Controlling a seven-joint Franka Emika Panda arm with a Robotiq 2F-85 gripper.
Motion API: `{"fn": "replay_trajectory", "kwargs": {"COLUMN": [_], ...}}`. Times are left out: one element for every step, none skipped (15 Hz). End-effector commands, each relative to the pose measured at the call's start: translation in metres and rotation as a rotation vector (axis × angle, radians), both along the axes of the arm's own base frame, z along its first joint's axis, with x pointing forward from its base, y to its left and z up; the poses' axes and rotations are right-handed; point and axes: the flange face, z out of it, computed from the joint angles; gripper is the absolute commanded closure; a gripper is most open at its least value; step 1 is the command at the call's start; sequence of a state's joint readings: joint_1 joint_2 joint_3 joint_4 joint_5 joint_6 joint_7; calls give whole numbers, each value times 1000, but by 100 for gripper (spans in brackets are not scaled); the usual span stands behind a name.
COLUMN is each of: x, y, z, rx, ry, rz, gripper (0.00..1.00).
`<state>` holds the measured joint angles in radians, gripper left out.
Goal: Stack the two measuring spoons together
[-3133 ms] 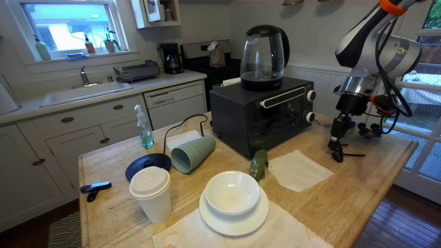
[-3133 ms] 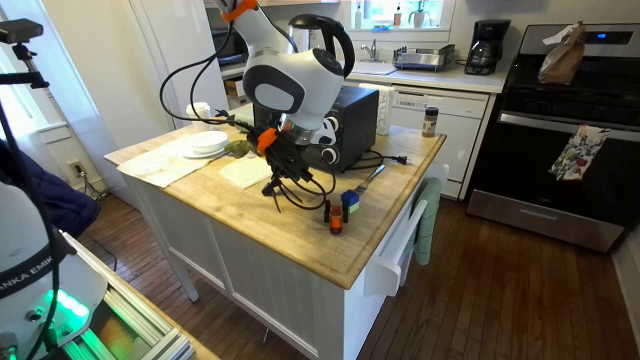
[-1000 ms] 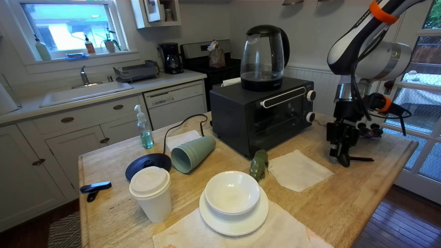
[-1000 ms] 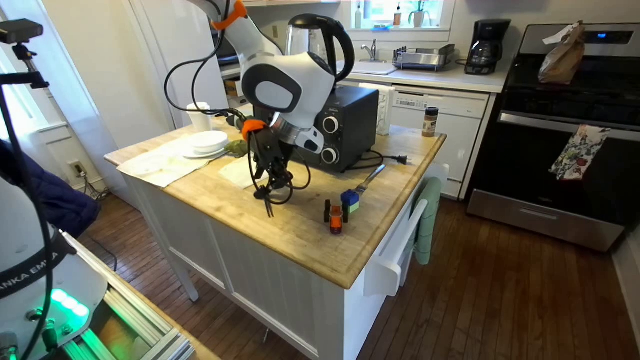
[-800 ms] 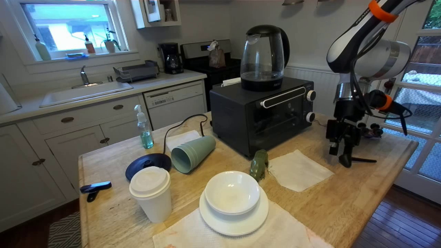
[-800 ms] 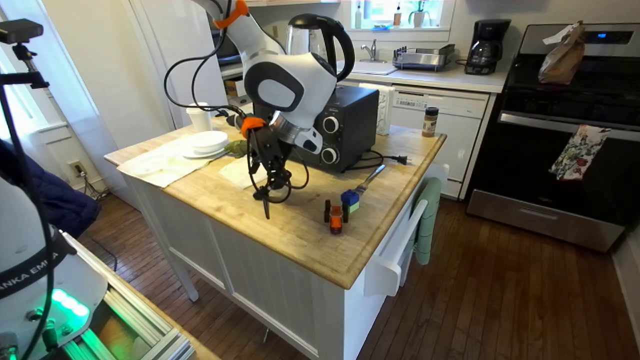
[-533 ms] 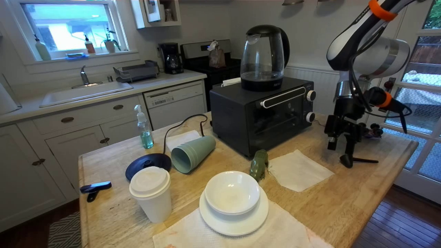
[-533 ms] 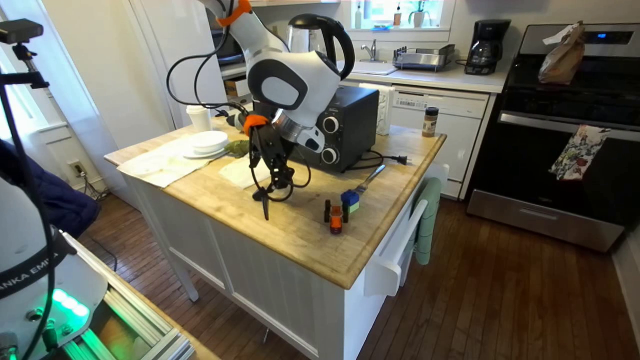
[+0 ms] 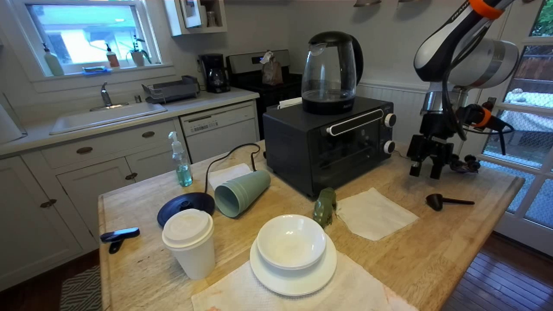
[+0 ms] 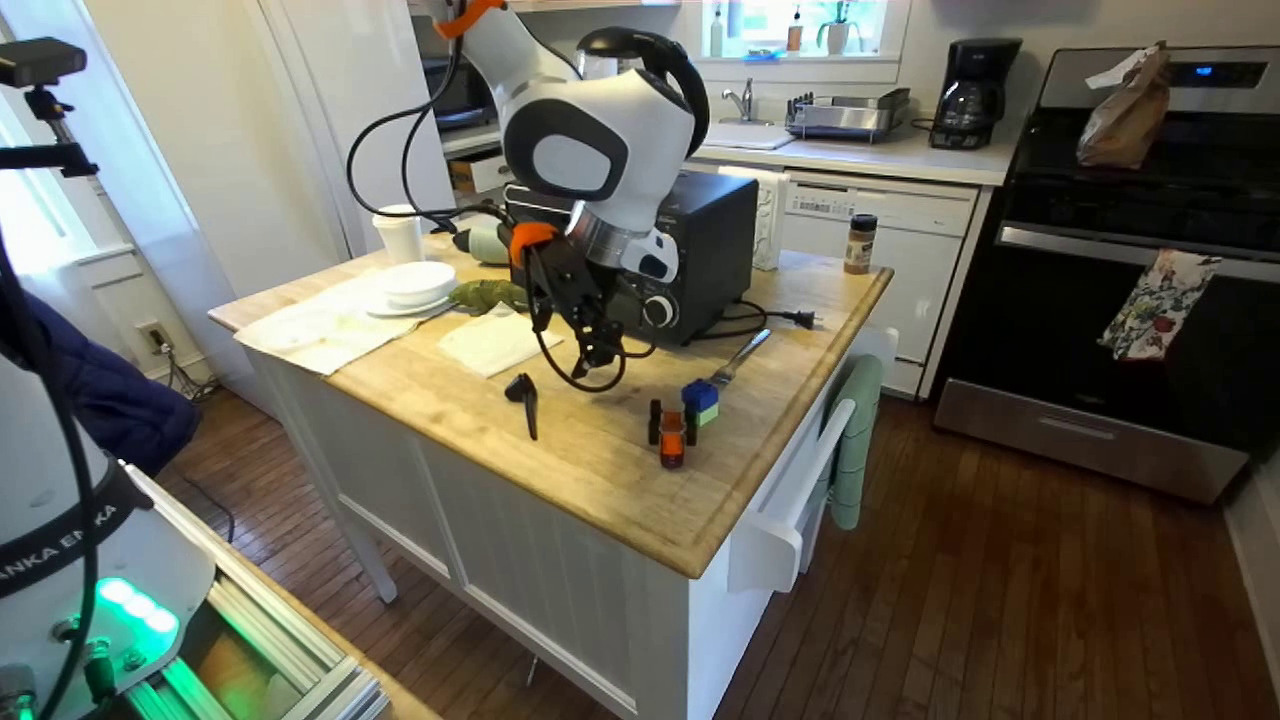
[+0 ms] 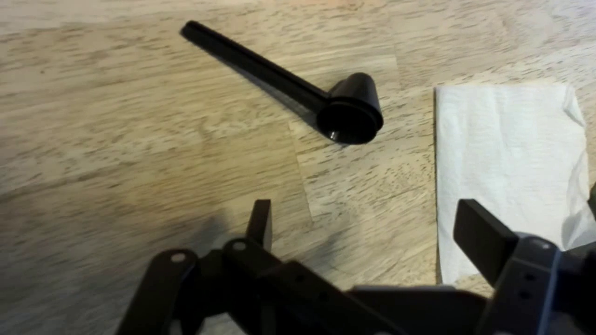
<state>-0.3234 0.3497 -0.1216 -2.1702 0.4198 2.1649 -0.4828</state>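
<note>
Spread and empty, the fingers hung above the table, apart from the black measuring spoons lying on it, seemingly 2 nested as 1, which a low sweep against the scoop end could jar loose.

A black measuring spoon, whether one or two nested hard to tell from here, lies with its bowl on its side at upper center on a wooden tabletop, handle toward upper left. The gripper juts in along the bottom, jaws wide apart; a white napkin lies at right.
</note>
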Motion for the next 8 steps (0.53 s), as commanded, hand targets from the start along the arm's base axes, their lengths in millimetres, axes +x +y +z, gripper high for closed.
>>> {"fn": "replay_trajectory", "kwargs": {"x": [-7, -8, -9, -11, -14, -16, -3, -4], "y": [-4, -4, -4, -4, -4, -4, -6, -6], "z": [30, 37, 46, 51, 58, 63, 51, 55], "rx": [-52, -62, -63, -70, -72, -79, -55, -57], "ry": [-68, -83, -101, -113, -120, -123, -104, -110], "rz": [37, 51, 65, 73, 77, 77, 55, 55], "gripper": [0, 0, 0, 0, 0, 0, 0, 0]}}
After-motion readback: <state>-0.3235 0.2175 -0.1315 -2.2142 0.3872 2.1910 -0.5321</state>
